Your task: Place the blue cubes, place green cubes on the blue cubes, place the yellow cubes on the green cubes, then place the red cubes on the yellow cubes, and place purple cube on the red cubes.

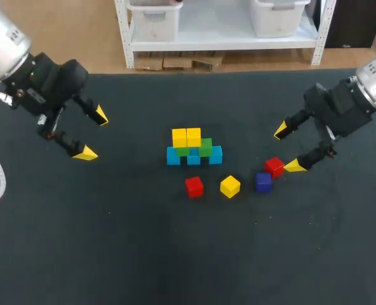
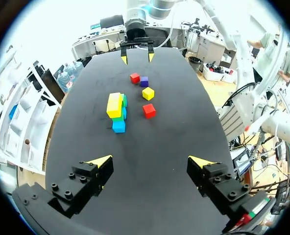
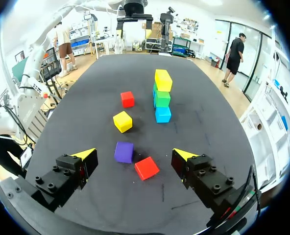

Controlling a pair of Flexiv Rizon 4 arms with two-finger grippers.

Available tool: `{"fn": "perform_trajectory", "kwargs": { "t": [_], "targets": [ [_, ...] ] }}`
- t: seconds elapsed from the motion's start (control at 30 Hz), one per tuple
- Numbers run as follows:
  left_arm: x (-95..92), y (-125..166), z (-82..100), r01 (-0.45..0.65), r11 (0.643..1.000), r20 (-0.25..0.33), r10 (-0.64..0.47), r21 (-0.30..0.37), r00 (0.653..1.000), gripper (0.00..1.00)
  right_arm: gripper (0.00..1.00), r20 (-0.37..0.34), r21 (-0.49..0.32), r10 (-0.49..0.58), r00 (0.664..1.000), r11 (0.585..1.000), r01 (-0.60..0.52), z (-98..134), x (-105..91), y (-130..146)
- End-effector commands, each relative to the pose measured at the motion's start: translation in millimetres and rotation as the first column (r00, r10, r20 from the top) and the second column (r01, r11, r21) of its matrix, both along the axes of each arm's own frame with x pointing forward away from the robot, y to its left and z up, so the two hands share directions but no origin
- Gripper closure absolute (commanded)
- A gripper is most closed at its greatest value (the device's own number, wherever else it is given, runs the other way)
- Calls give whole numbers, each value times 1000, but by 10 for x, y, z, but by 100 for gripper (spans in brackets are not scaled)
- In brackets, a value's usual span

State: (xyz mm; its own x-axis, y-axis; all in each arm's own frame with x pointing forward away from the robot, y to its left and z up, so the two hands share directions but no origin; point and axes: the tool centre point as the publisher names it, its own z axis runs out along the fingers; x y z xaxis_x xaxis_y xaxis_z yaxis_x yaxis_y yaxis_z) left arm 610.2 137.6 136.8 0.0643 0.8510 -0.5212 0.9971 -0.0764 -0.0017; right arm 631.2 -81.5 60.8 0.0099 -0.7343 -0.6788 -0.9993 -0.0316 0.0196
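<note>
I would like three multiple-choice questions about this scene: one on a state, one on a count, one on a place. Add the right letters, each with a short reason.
1. The left gripper is:
A. open and empty
B. shut on a cube
C. shut with nothing in it

2. How many yellow cubes sit on top of the stack?
A. none
B. two
C. four

3. Where is the purple cube?
A. on top of the stack
B. in the left gripper
C. beside a red cube, near the right gripper

Answers:
1 A: its fingers stand wide apart with nothing between them.
2 B: two lie side by side as the top layer.
3 C: it lies on the table next to that red cube, close to the right gripper.
</note>
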Motion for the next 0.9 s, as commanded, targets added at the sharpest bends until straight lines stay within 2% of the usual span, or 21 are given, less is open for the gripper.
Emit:
{"fn": "perform_trajectory", "kwargs": {
  "t": [0.03,0.17,0.2,0.23,0.3,0.33,0.37,0.57,0.67,0.9],
  "targets": [
    [-10,10,-4,1,1000,4,-1,-4,1000,0,0,0,2,1,1000,1000,-1,-7,8,2],
    [-10,10,-4,1,1000,4,-1,-4,1000,0,0,0,2,1,1000,1000,-1,-7,8,2],
    [-10,10,-4,1,1000,4,-1,-4,1000,0,0,9,-1,31,999,1000,-31,-18,12,20],
    [-10,10,-4,1,1000,4,-1,-4,1000,0,0,54,17,88,995,996,-89,-22,-3,50],
    [-10,10,-4,1,1000,4,-1,-4,1000,0,0,94,7,141,985,990,-143,-39,-19,82],
    [-10,10,-4,1,1000,4,-1,-4,1000,0,0,117,-18,167,979,986,-166,-38,-33,94],
    [-10,10,-4,1,1000,4,-1,-4,1000,0,0,109,-41,186,977,982,-182,-56,-40,111],
    [-10,10,-4,1,1000,4,-1,-4,1000,0,0,128,-157,327,936,939,-306,-124,-145,225],
    [-10,10,-4,1,1000,4,-1,-4,1000,0,0,153,-163,383,911,919,-359,-172,-233,285],
    [-10,10,-4,1,1000,4,-1,-4,1000,0,0,144,-171,511,847,856,-487,-320,-373,471]
  ]
}}
